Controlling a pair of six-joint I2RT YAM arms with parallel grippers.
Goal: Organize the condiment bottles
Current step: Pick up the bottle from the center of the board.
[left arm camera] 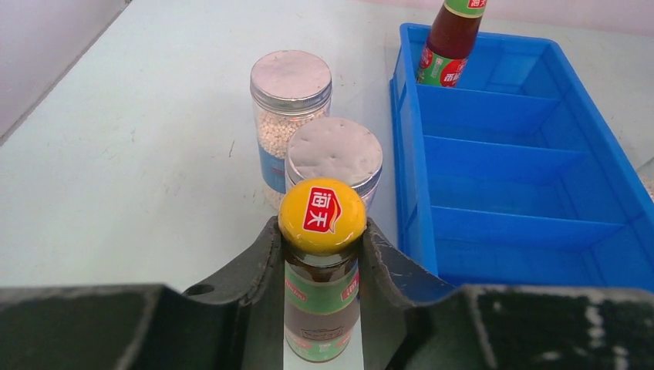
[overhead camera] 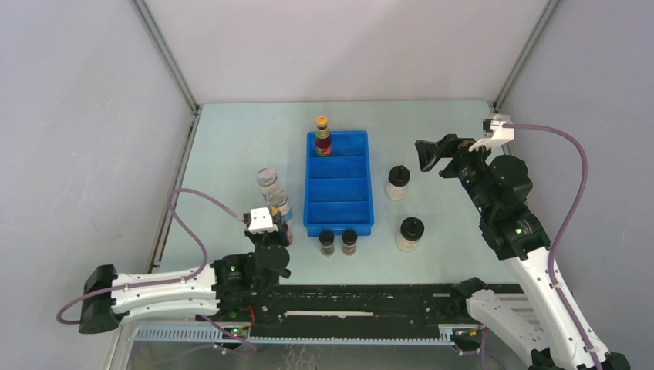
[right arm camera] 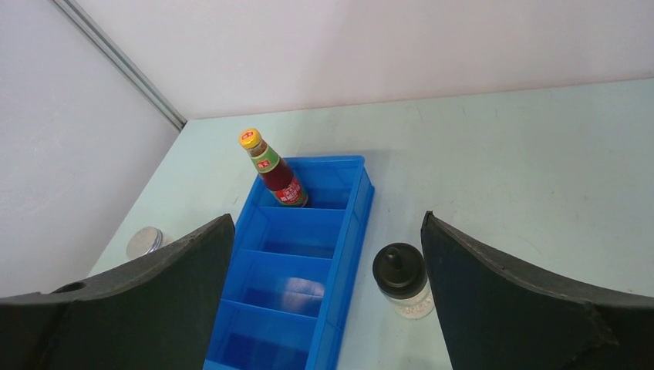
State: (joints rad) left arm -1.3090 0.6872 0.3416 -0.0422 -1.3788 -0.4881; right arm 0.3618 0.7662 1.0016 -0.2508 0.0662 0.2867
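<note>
My left gripper (left arm camera: 321,235) is shut on a red sauce bottle with a yellow cap (left arm camera: 321,216), just left of the blue tray's near end (overhead camera: 284,231). A second red sauce bottle (overhead camera: 322,137) stands in the tray's far compartment (right arm camera: 274,173). Two grey-lidded jars (left arm camera: 291,100) (left arm camera: 334,150) stand right behind the held bottle. Two pale black-lidded jars (overhead camera: 398,183) (overhead camera: 409,233) stand right of the tray. Two tiny dark jars (overhead camera: 327,241) (overhead camera: 349,241) stand at its near end. My right gripper (overhead camera: 429,154) is open and empty, raised right of the tray (right arm camera: 325,220).
The blue compartmented tray (overhead camera: 339,189) lies lengthwise mid-table, its three nearer compartments holding nothing. Grey enclosure walls stand on the left, back and right. One black-lidded jar (right arm camera: 402,279) sits below my right gripper's open fingers.
</note>
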